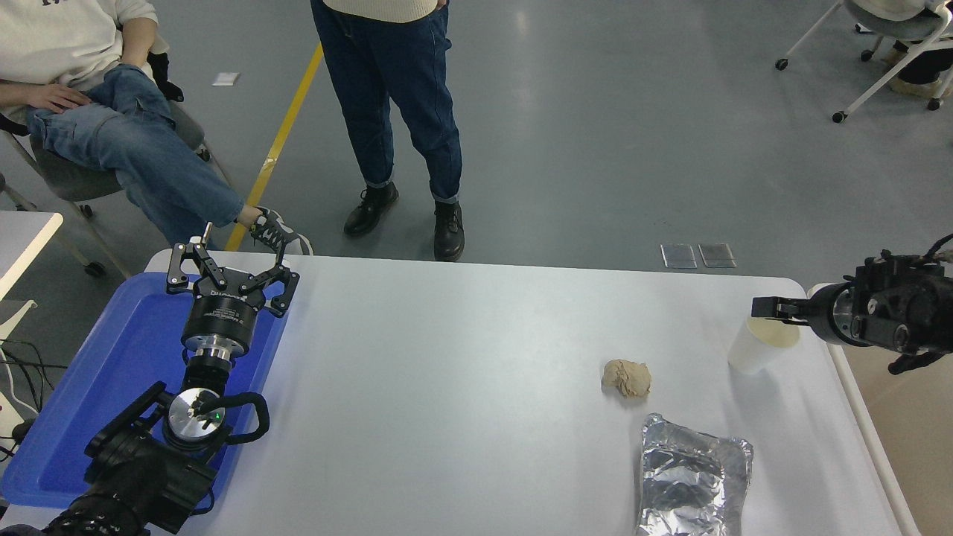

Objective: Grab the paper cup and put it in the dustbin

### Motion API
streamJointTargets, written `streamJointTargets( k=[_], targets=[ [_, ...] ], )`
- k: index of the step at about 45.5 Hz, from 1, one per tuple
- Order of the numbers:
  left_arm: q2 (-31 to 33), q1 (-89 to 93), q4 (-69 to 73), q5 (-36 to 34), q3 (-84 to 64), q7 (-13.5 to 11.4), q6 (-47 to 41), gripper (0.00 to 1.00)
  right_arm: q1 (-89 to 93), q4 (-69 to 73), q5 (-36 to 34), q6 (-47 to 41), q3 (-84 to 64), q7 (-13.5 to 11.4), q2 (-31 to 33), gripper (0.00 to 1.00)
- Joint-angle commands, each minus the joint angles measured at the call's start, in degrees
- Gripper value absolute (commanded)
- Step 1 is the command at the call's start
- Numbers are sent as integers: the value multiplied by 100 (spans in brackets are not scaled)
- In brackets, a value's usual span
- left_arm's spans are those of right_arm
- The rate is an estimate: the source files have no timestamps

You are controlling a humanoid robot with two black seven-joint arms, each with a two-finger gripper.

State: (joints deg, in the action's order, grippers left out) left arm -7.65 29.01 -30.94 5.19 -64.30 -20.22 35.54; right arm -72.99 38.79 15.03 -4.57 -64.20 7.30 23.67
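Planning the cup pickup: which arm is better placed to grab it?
Right. The right gripper is at the paper cup rim, beside the dustbin; the left gripper sits over the blue tray.

White paper cup, cream inside. Tan paper ball. Silver foil tray. Blue tray left. White table.

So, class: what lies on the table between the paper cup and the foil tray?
Almost nothing: in the head view, bare white table separates the paper cup from the foil tray. The crumpled paper ball sits off to the left.
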Motion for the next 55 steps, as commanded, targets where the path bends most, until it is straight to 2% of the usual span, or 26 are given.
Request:
streamJointTargets(
  k=[1, 20, 23, 33, 42, 46, 48, 49, 55],
  targets=[
    [0, 0, 0, 0, -4, 1, 6, 100, 224, -337, 0, 35, 179, 0, -11, 100],
    [0, 0, 0, 0, 5, 1, 6, 100, 681, -443, 8, 70, 479, 0, -3, 100],
    [0, 0, 0, 9, 5, 1, -3, 100, 725, -443, 8, 132, 479, 0, -3, 94],
    [0, 0, 0, 0, -4, 1, 6, 100, 804, -443, 0, 361, 479, -9, -12, 91],
    [0, 0, 0, 0, -4, 1, 6, 100, 953, -434, 0, 361, 654, -9, -3, 67],
    [0, 0, 0, 0, 5, 1, 6, 100, 997, -434, 0, 352, 786, -9, -3, 63],
    [0, 0, 0, 0, -4, 1, 6, 100, 997, -425, 0, 343, 830, -9, -3, 57],
    [0, 0, 0, 0, -4, 1, 6, 100, 997, -399, 0, 317, 865, -18, -3, 44],
    [0, 0, 0, 0, -4, 1, 6, 100, 980, -372, -184, 281, 979, -18, 67, 4]
  ],
)
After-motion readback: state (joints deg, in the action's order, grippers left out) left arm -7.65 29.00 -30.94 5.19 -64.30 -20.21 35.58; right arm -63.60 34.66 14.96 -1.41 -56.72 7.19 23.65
